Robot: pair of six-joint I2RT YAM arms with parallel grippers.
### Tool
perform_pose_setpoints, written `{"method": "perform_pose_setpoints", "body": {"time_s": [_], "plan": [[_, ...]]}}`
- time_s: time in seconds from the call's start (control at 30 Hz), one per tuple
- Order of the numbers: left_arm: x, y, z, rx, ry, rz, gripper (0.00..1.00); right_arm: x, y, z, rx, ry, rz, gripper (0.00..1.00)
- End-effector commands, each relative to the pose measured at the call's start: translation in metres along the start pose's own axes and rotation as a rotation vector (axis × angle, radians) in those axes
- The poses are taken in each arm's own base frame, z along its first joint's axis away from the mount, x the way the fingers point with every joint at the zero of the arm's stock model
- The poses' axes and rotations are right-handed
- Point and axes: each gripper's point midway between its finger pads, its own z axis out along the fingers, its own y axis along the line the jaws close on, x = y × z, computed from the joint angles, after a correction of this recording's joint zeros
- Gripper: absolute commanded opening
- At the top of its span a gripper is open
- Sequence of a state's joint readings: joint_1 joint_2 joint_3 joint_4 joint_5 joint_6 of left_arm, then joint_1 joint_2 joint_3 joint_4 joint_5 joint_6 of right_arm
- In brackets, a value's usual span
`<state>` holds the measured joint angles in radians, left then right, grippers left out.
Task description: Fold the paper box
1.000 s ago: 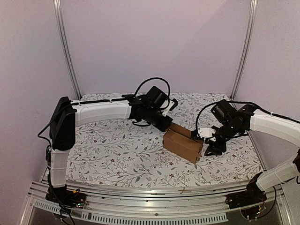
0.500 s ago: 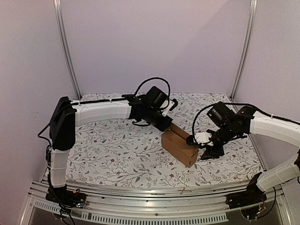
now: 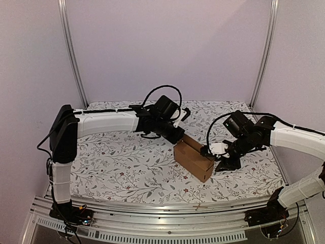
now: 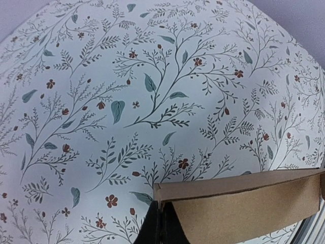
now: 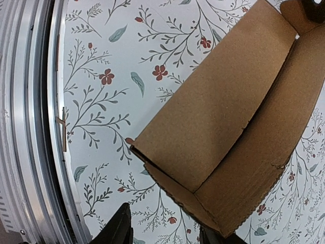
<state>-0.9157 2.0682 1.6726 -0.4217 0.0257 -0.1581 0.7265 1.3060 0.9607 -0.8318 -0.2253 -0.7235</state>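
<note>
The paper box (image 3: pixel 193 158) is a brown elongated carton lying at an angle in the middle of the floral cloth. My left gripper (image 3: pixel 177 134) is at its far end. In the left wrist view the gripper (image 4: pixel 161 203) is shut, with the thin edge of the box (image 4: pixel 244 208) pinched at its tips. My right gripper (image 3: pixel 222 162) stands at the box's near right end. The right wrist view shows that gripper (image 5: pixel 165 233) open, its right finger reaching behind the corner of the box's end.
The floral tablecloth (image 3: pixel 127 162) covers the whole table. An aluminium rail (image 3: pixel 162 211) runs along the near edge and shows close to the right gripper as the rail (image 5: pixel 25 127). Vertical frame posts (image 3: pixel 73 56) and lilac walls close in the back and sides.
The right gripper has moved left toward the box's end with its jaws narrowing. The box has shifted and turned a little to the left. The left gripper stays shut.
</note>
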Motion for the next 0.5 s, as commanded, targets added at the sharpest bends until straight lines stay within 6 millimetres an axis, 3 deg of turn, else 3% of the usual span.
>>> {"method": "perform_pose_setpoints", "body": {"time_s": [0.0,0.47], "plan": [[0.01,0.002,-0.006,0.009,0.013,-0.027,0.0,-0.003,-0.01,0.005,0.041,-0.004,0.021,0.42],[0.022,-0.002,0.0,0.004,0.032,-0.053,0.0,-0.003,-0.024,0.005,0.11,0.009,0.044,0.3]]}}
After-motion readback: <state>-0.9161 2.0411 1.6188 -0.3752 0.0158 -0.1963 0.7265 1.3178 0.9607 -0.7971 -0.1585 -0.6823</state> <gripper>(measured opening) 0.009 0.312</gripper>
